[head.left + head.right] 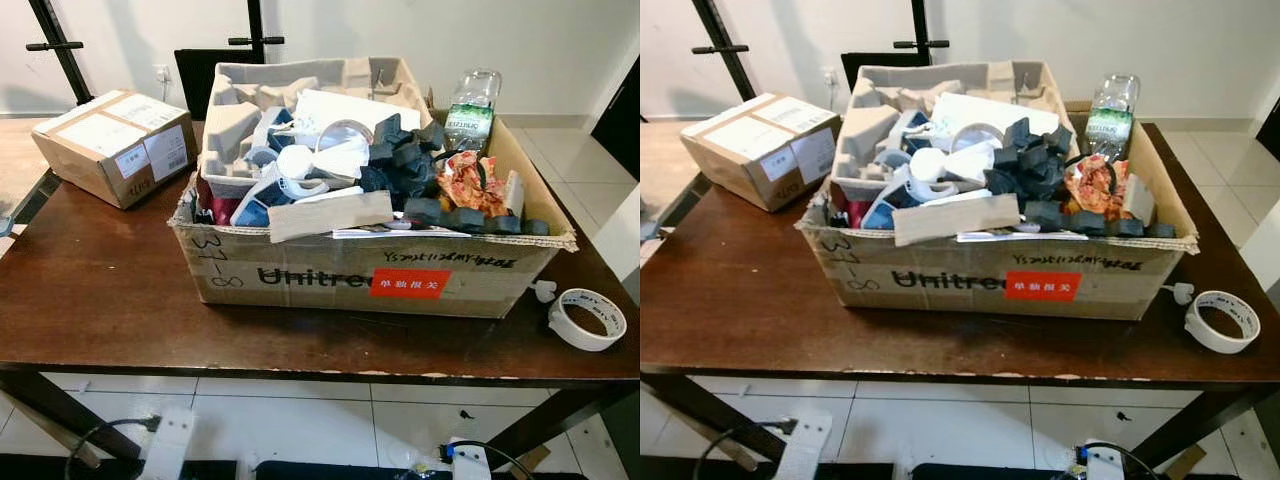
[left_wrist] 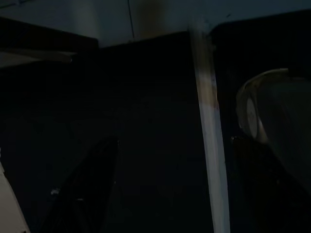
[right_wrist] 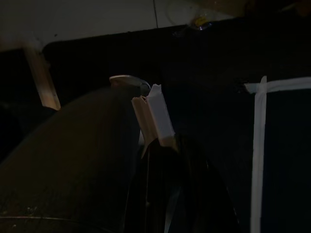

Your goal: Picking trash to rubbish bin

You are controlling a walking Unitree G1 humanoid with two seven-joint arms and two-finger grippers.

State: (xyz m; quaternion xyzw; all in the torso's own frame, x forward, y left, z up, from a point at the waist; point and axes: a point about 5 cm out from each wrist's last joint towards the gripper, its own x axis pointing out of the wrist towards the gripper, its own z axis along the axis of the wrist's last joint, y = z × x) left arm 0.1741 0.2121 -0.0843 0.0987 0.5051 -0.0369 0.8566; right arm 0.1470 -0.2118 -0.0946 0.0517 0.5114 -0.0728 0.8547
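A big open cardboard box (image 1: pixel 300 275) printed "Unitree" stands on the brown table (image 1: pixel 100 290). It is heaped with trash: grey foam blocks, white paper, black foam pieces (image 1: pixel 410 165) and an orange wrapper (image 1: pixel 465 185). A clear plastic bottle (image 1: pixel 472 105) stands in the box's back right corner. Both arms hang low in the shade. My left gripper (image 2: pixel 175 194) is open, its dark fingers (image 2: pixel 90 189) wide apart. In the right wrist view my right gripper (image 3: pixel 163 145) is shut on a small tan-and-white scrap (image 3: pixel 154 116) that sticks out past the fingertips.
A smaller taped cardboard box (image 1: pixel 115 145) sits at the table's back left. A roll of white tape (image 1: pixel 587 318) lies at the right front, with a small white cap (image 1: pixel 543 291) beside it. Tiled floor lies below the table's front edge.
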